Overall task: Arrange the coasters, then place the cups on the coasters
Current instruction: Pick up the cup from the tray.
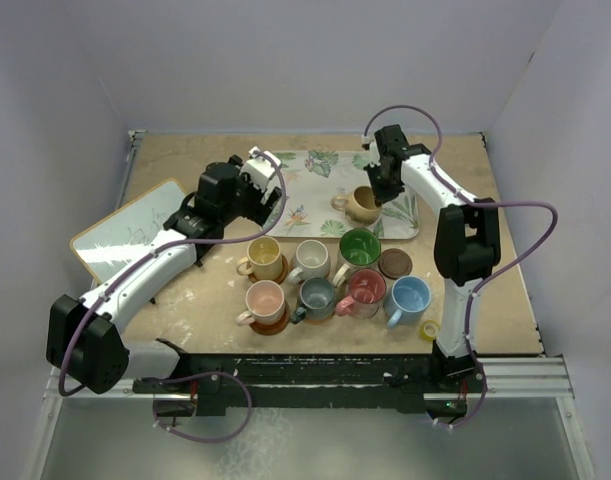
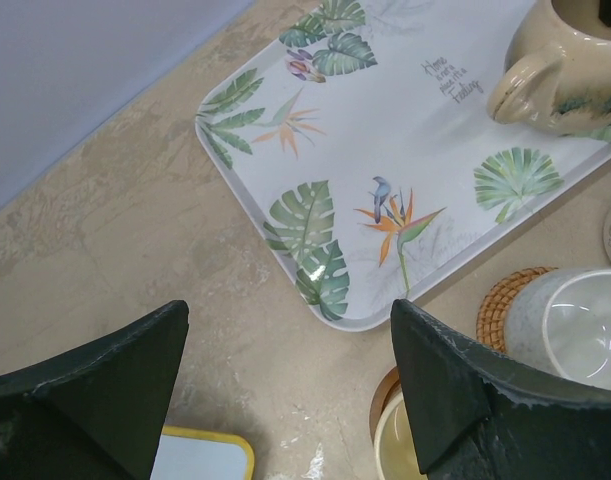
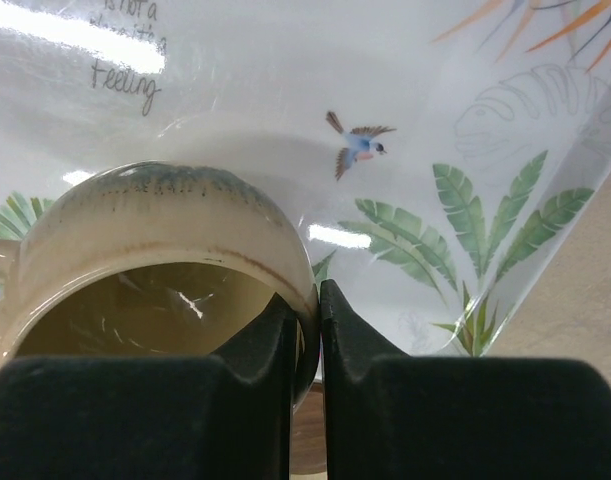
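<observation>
Left jaws apart; right jaws pinched.

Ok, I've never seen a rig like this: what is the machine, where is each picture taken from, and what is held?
Two robot arms are bolted at the near edge of the table. One picture looks down from above; the other two come from cameras on the wrists. The right gripper is shut on the rim of a tan mug on the leaf-print tray. The left gripper is open and empty near the tray's corner. Seven more mugs stand in two rows beside one bare dark coaster.
</observation>
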